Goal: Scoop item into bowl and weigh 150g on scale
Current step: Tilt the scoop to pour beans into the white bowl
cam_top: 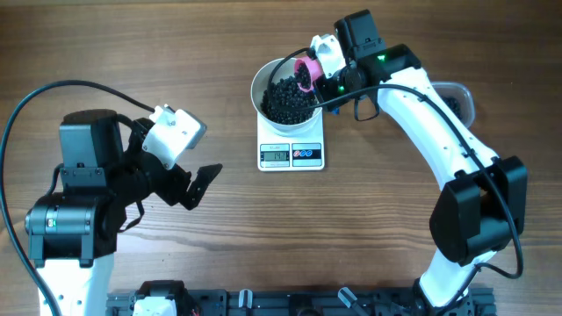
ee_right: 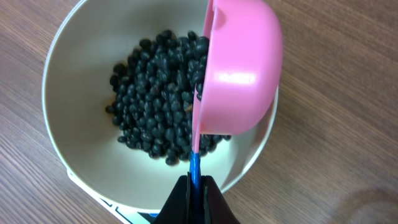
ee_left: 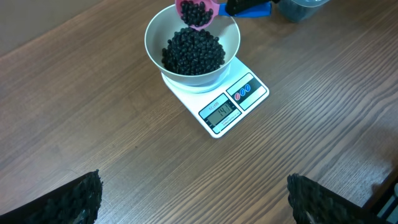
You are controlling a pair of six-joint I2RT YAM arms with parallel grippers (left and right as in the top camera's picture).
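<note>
R: my right pincer (ee_right: 196, 186) together, clamped on the blue handle (ee_right: 194, 167) of the pink scoop (ee_right: 239, 68), which is tilted over the bowl (ee_right: 62, 124) | L: my left pincer (cam_top: 195, 184) apart, holding nothing, over the tabletop (cam_top: 132, 44) well left of the scale (cam_top: 291, 154) | black beans (ee_right: 155, 93) heaped in the bowl, some in the scoop | bowl sits on the scale

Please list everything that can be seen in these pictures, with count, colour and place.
table: one, brown wood, under everything
scale: one, white, middle of the table
bowl: one, white, on the scale
beans: many, black, heaped in the bowl, some in the scoop
scoop: one, pink with blue handle, tilted over the bowl
tub: one, clear, mostly hidden behind the right arm
left hand: one, black, open, empty, left of the scale
right hand: one, black, shut on the scoop's handle
</note>
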